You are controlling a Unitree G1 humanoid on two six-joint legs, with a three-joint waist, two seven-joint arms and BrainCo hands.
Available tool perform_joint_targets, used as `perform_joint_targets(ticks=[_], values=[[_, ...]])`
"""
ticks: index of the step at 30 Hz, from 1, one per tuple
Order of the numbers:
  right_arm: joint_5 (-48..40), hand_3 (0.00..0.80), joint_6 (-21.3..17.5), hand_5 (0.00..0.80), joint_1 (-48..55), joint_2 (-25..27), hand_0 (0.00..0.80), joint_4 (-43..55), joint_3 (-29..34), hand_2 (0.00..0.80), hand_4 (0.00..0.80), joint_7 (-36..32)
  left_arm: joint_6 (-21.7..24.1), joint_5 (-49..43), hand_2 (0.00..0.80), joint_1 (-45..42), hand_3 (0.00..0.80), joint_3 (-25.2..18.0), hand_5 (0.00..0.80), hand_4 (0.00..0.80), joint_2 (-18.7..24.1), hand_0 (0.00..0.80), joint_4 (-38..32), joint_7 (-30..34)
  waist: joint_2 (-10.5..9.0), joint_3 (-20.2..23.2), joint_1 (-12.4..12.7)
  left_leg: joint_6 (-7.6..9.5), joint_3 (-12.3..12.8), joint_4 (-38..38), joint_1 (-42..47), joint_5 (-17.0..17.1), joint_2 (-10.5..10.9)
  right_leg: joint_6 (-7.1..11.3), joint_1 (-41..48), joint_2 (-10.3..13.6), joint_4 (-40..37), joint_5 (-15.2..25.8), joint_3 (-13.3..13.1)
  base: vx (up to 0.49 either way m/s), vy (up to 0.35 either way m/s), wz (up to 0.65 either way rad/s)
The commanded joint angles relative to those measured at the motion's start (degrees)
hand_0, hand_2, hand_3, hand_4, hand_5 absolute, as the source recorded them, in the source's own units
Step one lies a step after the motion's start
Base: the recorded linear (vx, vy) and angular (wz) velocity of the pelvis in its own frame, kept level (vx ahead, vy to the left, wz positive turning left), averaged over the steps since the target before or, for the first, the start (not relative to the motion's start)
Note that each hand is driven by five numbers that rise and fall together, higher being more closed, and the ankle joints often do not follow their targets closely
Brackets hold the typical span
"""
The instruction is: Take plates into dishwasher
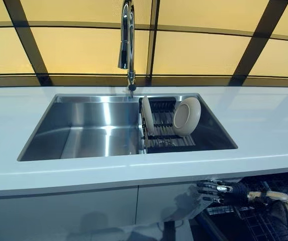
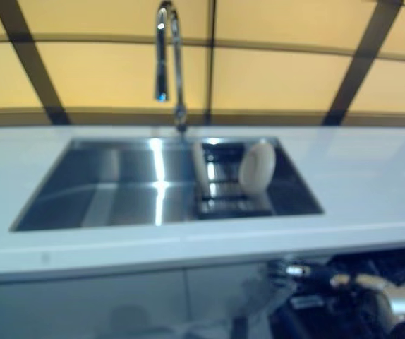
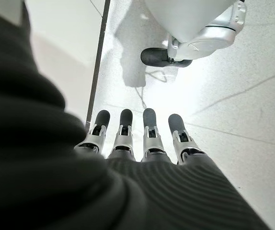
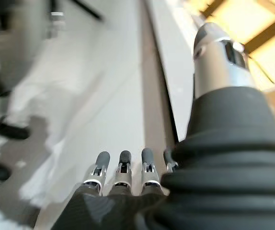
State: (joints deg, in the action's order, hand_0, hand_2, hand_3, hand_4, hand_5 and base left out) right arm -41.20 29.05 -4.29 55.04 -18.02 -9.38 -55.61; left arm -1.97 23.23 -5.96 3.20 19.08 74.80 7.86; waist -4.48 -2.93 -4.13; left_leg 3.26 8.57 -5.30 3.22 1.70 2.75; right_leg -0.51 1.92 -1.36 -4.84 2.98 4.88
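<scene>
White countertop point(image 1: 264, 130) across the scene, with one stainless sink point(image 1: 84, 133) sunk into it and taken here as the landmark. Nearest, below the counter edge in front of the sink's right end: right hand point(image 1: 211, 192), fingers point(image 4: 123, 165) straight and spread, empty, reaching toward the pale cabinet front point(image 1: 84, 208) from the side of the open dishwasher rack point(image 1: 264, 221), whose dark wires show at the lower right under the counter. Left hand point(image 3: 137, 143) seen only in its own wrist view, fingers straight and relaxed over pale floor, holding nothing. Inside the sink, at its right end: one dark wire drying rack point(image 1: 164, 128) carrying two plates. First plate point(image 1: 147, 115) upright on edge at the rack's left side, seen nearly edge-on. Second plate point(image 1: 186, 116) cream-coloured, tilted, leaning at the rack's right side, well apart from the first. Left part of the basin bare steel. Behind the sink, centred on its far rim: one tall chrome faucet point(image 1: 127, 45), spout curving forward over the basin. Beyond that, yellow wall panels point(image 1: 199, 50) crossed by dark frame bars. Counter edge between the right hand and both plates.
</scene>
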Motion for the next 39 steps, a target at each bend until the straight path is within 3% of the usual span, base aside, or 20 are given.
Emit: perform_joint_targets(ticks=[1,9,16,21,27,33,39], values=[[3.64,0.0,-4.22,0.0,-13.79,3.47,0.0,-1.56,5.2,0.0,0.0,-10.21,-0.05,-1.05,0.0,3.25,0.0,-0.44,0.0,0.0,2.41,0.0,4.07,0.63,-0.77,3.83,0.63,-0.82,0.3,0.3,2.04,-4.78,-0.3,3.76,-0.07,0.51,4.11,-3.61,-0.01,-0.017,-0.021,-0.1],[11.84,0.0,-3.07,0.0,-9.22,2.41,0.0,-1.43,3.13,0.0,0.0,-19.57,-0.39,-1.39,0.0,3.84,0.0,-0.97,0.0,0.0,3.86,0.0,4.15,1.31,-0.45,3.15,0.33,-0.91,0.62,0.3,2.1,-4.74,-0.46,3.95,-0.14,0.78,4.38,-3.65,0.56,-0.004,-0.004,-0.02],[4.1,0.0,-2.0,0.0,-6.47,2.9,0.0,6.87,4.97,0.0,0.0,-23.2,-0.72,-1.13,0.0,3.78,0.0,-1.13,0.0,0.0,4.86,0.0,3.97,2.29,-0.41,2.69,0.04,-0.94,0.67,0.3,2.02,-4.52,-0.61,4.2,-0.4,0.8,4.81,-3.58,0.65,0.0,0.0,0.0],[-14.77,0.0,-2.09,0.0,-8.78,2.82,0.0,10.22,11.21,0.0,0.0,-11.19,-0.46,-1.49,0.0,3.19,0.0,-1.03,0.0,0.0,4.58,0.0,3.76,2.4,-0.41,2.78,0.05,-0.83,0.53,0.3,2.24,-4.76,-0.72,4.45,-0.39,0.77,5.14,-3.73,0.37,0.0,0.0,0.0],[-28.74,0.0,-3.85,0.0,-11.65,1.87,0.0,6.02,18.72,0.0,0.0,2.3,0.82,-1.39,0.0,2.27,0.0,-1.03,0.0,0.0,3.38,0.0,4.15,1.76,-0.11,3.27,-0.14,-0.66,0.6,0.3,2.47,-5.24,-0.72,4.61,-0.18,0.69,4.91,-3.87,-0.19,0.0,0.0,0.0],[-30.87,0.0,-7.31,0.0,-14.6,2.96,0.0,0.12,21.84,0.0,0.0,10.3,0.56,-0.78,0.0,2.83,0.0,-0.61,0.0,0.0,3.14,0.0,4.38,1.21,0.15,3.43,-0.28,-0.52,0.69,0.3,2.7,-5.59,-0.55,4.55,-0.1,0.49,4.81,-4.04,-0.64,0.0,0.0,0.0],[-26.64,0.0,-15.22,0.0,-18.6,3.49,0.0,-5.29,21.02,0.0,0.0,23.12,0.53,-0.58,0.0,3.32,0.0,0.51,0.0,0.0,2.44,0.0,4.01,1.15,0.42,3.21,0.16,-0.38,0.58,0.3,2.92,-5.74,-0.29,4.58,0.07,0.45,4.33,-3.69,-0.54,-0.002,0.027,-0.01]])
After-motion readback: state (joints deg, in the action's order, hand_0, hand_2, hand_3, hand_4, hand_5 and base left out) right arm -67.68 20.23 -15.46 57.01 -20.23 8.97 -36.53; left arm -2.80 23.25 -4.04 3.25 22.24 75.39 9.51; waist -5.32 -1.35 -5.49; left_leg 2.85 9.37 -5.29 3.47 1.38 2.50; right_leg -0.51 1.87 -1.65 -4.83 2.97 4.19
